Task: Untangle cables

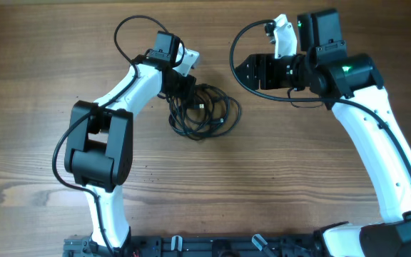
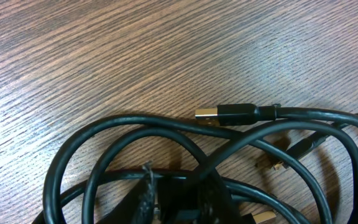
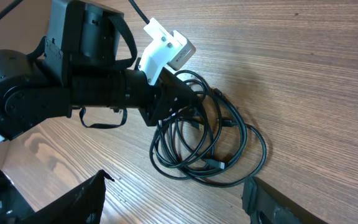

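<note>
Cables [image 1: 205, 114] on brown wood-grain table [image 1: 277, 189]

No text, label, brand, number or sign can be read in any view. Nothing legible is carried by the thin black looped cables [image 1: 204, 108] at frame centre or by the gold-tipped black plug [image 2: 235, 114].

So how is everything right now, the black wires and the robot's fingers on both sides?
Thin black cables: tangled in one heap of loops, lying on the brown wooden table.
Black plug with gold tip: loose, lying flat on the wood.
Left fingers: down at the heap; open or shut, cannot tell.
Right fingers: open, empty, apart from the heap.
</note>
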Controlling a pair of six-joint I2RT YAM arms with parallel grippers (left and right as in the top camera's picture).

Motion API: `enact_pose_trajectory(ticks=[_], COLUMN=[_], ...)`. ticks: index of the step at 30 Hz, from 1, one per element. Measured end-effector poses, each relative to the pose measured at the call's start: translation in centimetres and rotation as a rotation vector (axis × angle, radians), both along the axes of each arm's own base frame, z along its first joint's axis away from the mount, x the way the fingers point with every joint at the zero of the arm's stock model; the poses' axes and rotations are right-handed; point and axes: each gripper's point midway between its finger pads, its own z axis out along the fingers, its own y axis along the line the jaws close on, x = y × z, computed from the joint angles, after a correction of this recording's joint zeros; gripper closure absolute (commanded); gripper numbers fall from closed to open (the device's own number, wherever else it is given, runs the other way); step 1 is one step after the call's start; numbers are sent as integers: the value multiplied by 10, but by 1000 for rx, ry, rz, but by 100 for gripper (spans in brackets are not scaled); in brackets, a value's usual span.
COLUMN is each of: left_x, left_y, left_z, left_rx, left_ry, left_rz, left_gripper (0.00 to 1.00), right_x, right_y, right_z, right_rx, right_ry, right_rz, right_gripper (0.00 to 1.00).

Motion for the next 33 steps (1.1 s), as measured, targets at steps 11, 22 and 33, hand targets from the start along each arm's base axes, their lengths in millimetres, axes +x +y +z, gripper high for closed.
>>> enact_pose_trajectory(ticks=[11, 22, 33], left_x=[7, 6, 13], left_y=[-11, -11, -6], left_z=[-11, -11, 149], left_rx=[-6, -5, -81], left_ry=[-25, -25, -335], left_rz=[-21, -24, 26], left_gripper=[86, 94, 96], right_x=[1, 1, 1], right_y=[0, 0, 0], right_z=[-4, -4, -4], right_rx=[-3, -3, -3], right_ry=[9, 9, 10], right_rz=[0, 0, 0], right_gripper=[27, 27, 27])
